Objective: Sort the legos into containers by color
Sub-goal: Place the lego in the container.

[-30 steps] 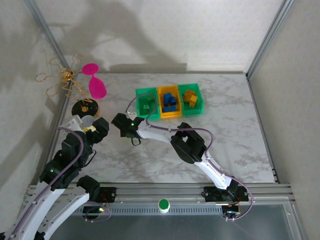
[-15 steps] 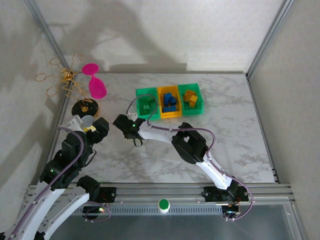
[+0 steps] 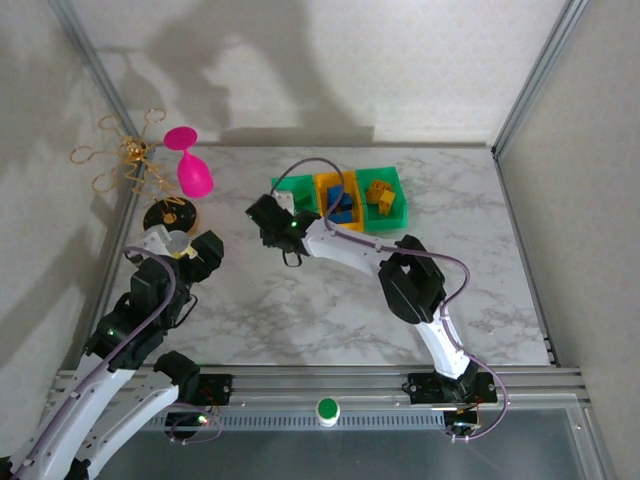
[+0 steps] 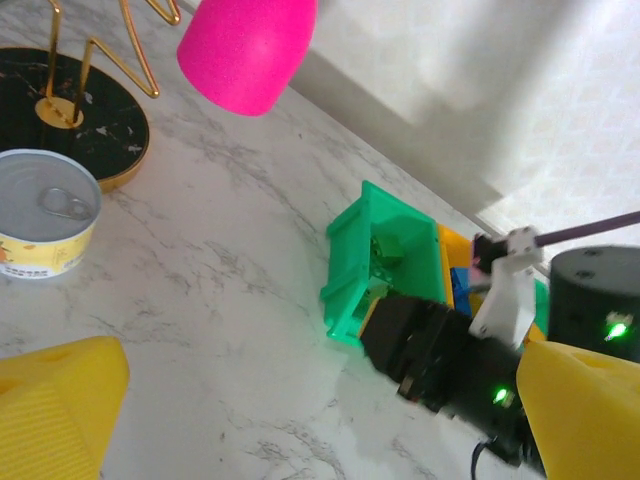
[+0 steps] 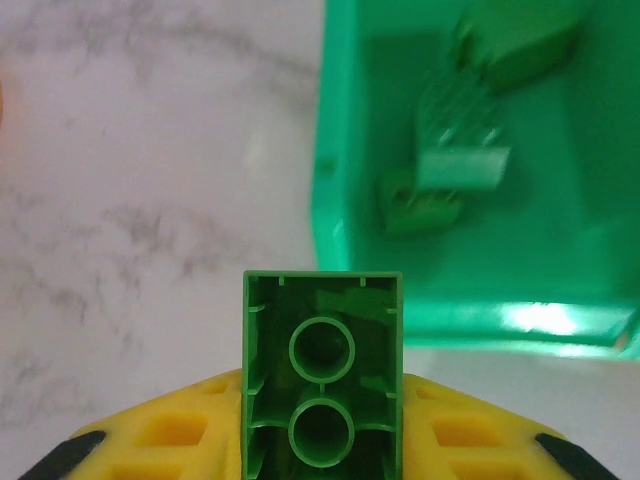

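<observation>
My right gripper (image 3: 272, 215) hovers at the near left corner of the left green bin (image 3: 283, 184), shut on a green lego brick (image 5: 322, 375) that shows its hollow underside. In the right wrist view that bin (image 5: 335, 120) lies just ahead and holds a few green bricks (image 5: 440, 170). The orange-yellow bin (image 3: 325, 180) in the middle holds blue bricks (image 3: 340, 205). Orange bricks (image 3: 378, 195) lie in the right green bin (image 3: 398, 190). My left gripper (image 3: 200, 255) hangs open over bare table at the left, its yellow fingers (image 4: 50, 400) wide apart.
A pink goblet (image 3: 190, 170) lies at the back left beside a gold wire stand on a black round base (image 3: 170, 213). A small ring-pull can (image 4: 45, 225) stands near that base, close to my left gripper. The right arm's cable loops over the bins.
My right gripper has swung from the left middle of the table back and right to the left green bin, carrying the green brick. The left arm has shifted slightly.
</observation>
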Controlling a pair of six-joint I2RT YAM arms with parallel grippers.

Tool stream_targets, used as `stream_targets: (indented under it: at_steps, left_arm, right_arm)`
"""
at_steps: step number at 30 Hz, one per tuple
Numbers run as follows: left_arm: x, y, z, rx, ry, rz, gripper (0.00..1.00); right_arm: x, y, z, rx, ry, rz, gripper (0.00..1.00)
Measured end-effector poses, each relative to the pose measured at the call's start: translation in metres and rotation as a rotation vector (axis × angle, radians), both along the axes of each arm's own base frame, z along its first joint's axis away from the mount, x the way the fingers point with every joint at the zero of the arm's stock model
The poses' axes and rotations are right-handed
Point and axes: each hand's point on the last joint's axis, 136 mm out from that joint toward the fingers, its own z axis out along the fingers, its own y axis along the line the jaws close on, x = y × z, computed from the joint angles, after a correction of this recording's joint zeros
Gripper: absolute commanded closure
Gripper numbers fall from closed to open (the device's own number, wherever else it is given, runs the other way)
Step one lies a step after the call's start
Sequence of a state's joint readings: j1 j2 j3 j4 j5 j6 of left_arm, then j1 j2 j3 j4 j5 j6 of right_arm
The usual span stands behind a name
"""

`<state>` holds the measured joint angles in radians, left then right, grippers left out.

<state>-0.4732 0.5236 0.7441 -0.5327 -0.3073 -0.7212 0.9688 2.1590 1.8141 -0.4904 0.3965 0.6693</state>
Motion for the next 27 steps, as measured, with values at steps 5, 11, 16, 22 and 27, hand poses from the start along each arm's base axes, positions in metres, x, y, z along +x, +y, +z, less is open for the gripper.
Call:
stream_targets:
  at_steps: [5,11,16,22,27]
  left_arm:
    - [0.009,-0.007,0.001,-0.004,-0.003,-0.013,0.01]
    - [0.021,-0.018,0.0,-0.014,-0.002,-0.036,0.0]
    - [0.03,-0.025,-0.001,-0.019,0.001,-0.051,0.0]
    - [0.036,-0.029,-0.001,-0.027,-0.008,-0.058,0.0]
    - [0.04,-0.033,-0.003,-0.032,-0.012,-0.064,0.0]
  right_arm:
    - [0.031,-0.021,0.004,-0.013,-0.028,-0.033,0.72]
    - [0.061,-0.027,0.004,-0.012,-0.059,-0.051,0.71]
    - [0.081,-0.028,-0.01,-0.025,-0.065,-0.053,0.71]
    - [0.095,-0.03,-0.027,-0.055,-0.064,-0.048,0.69]
    - [0.103,-0.032,-0.031,-0.062,-0.069,-0.046,0.6]
